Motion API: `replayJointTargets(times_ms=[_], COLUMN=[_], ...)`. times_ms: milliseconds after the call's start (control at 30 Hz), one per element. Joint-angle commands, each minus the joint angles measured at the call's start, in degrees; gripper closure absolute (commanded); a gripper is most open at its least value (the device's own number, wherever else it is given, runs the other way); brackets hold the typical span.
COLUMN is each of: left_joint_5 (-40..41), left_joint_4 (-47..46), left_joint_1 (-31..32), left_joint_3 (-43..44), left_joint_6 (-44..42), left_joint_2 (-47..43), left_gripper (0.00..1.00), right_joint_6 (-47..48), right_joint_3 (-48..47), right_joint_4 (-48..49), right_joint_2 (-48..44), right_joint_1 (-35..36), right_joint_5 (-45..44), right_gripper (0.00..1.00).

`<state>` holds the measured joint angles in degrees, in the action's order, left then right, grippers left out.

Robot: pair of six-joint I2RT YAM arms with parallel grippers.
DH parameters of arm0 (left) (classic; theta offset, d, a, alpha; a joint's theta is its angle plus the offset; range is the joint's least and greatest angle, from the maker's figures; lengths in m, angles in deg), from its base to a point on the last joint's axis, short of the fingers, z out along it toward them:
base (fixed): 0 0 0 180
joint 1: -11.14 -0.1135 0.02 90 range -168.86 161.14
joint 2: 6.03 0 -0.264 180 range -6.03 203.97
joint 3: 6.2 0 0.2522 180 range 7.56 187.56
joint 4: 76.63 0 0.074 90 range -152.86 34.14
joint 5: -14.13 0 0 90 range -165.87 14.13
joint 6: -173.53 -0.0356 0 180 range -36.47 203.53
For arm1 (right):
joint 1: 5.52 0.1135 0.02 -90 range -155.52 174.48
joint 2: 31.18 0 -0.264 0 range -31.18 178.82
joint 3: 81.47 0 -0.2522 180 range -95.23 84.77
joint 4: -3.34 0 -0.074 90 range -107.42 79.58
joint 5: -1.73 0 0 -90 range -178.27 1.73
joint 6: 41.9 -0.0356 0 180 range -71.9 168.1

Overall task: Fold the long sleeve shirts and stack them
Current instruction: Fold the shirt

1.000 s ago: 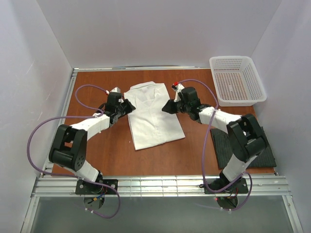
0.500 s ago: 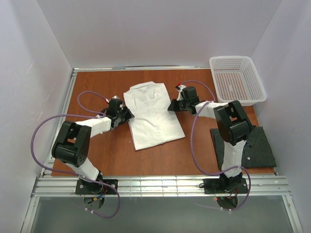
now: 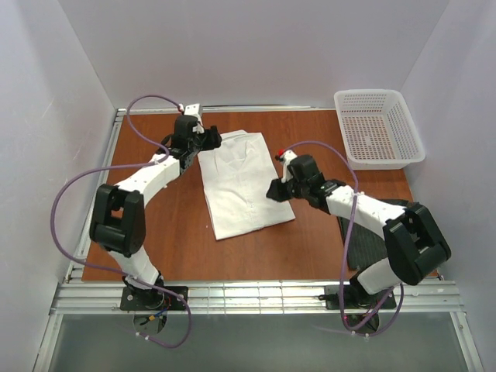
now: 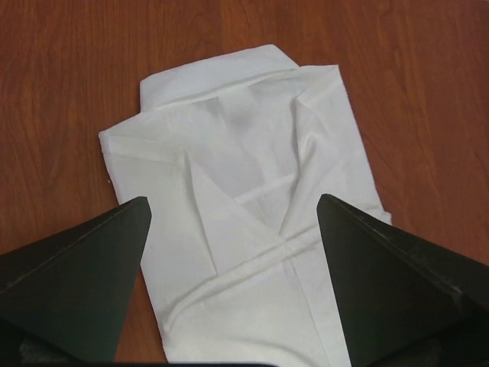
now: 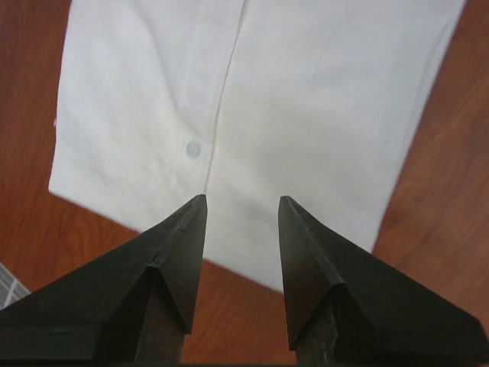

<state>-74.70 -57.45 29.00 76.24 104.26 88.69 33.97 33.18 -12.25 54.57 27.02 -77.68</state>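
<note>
Your left gripper (image 4: pixel 233 200) stands wide apart and empty above the collar of the white shirt (image 4: pixel 252 229); your right gripper (image 5: pixel 241 198) is a little apart, empty, over its hem. The shirt lies folded mid tabletop (image 3: pixel 178 240)

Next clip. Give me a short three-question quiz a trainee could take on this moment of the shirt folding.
1. True or false: the left gripper and right gripper are both clamped on the white shirt.
2. Which part of the white shirt lies nearest the left gripper? A) collar B) bottom hem C) cuff
3. What lies on the table under the right arm?
Key: 1 false, both are open and empty; 2 A; 3 the dark shirt.
</note>
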Motion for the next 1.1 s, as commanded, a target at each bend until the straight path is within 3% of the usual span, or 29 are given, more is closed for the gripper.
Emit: replayJointTargets(times_ms=[0,100,300,567,767,833,933,1067], left_joint_5=[2.69,3.66,9.19,17.28,17.56,17.02,18.43,17.55], left_joint_4=[2.76,2.76,5.74,14.79,23.75,23.86,23.68,22.89], left_joint_1=[0.50,0.41,0.50,-0.11,-0.55,-0.55,-0.55,0.76], left_joint_3=[2.76,6.10,10.24,4.73,-5.39,-12.24,-19.44,-20.09], left_joint_6=[-8.51,-9.39,-5.45,4.75,17.49,20.38,21.63,16.65], left_joint_2=[7.13,12.06,19.96,21.13,12.09,8.05,-1.09,-12.24], left_gripper=[0.17,0.23,0.26,0.34,0.35,0.30,0.23,0.14], right_joint_6=[-4.14,-7.05,-7.32,0.49,8.32,12.01,15.69,15.28], right_joint_3=[4.74,6.59,6.94,5.90,-0.78,-6.48,-14.29,-19.07], right_joint_4=[-5.90,-6.00,-5.73,-5.73,-7.31,-8.45,-10.56,-13.56], right_joint_2=[-2.61,-3.40,1.51,8.81,14.69,17.93,21.37,19.20], right_joint_1=[5.51,10.60,12.73,10.36,1.67,-0.80,-2.56,-3.00], right_joint_5=[-5.13,-7.51,-9.88,-17.35,-18.06,-18.15,-19.29,-18.16], right_gripper=[0.64,0.65,0.68,0.71,0.71,0.71,0.71,0.70])
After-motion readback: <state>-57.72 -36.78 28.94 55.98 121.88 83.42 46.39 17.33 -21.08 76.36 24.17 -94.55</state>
